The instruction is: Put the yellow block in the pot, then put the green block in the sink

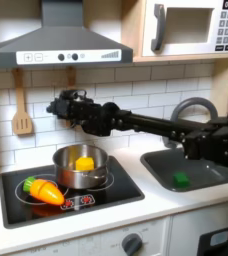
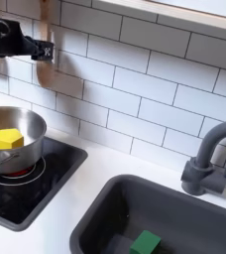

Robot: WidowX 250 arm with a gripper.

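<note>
The yellow block (image 1: 84,162) (image 2: 9,140) lies inside the steel pot (image 1: 68,172) (image 2: 26,121) on the stove. On the floor of the dark grey sink (image 1: 201,168) (image 2: 100,213) rests the green block (image 1: 181,178) (image 2: 143,243). My gripper (image 1: 55,105) (image 2: 44,48) hangs high in front of the tiled wall, above and slightly left of the pot in the first exterior view. Its fingers look spread, with nothing between them. The black arm reaches in from the first exterior view's right.
An orange toy carrot (image 1: 44,190) lies on the stove left of the pot. The arched faucet (image 1: 191,108) (image 2: 209,159) stands behind the sink. A wooden spatula (image 1: 22,112) hangs on the wall under the range hood (image 1: 61,45).
</note>
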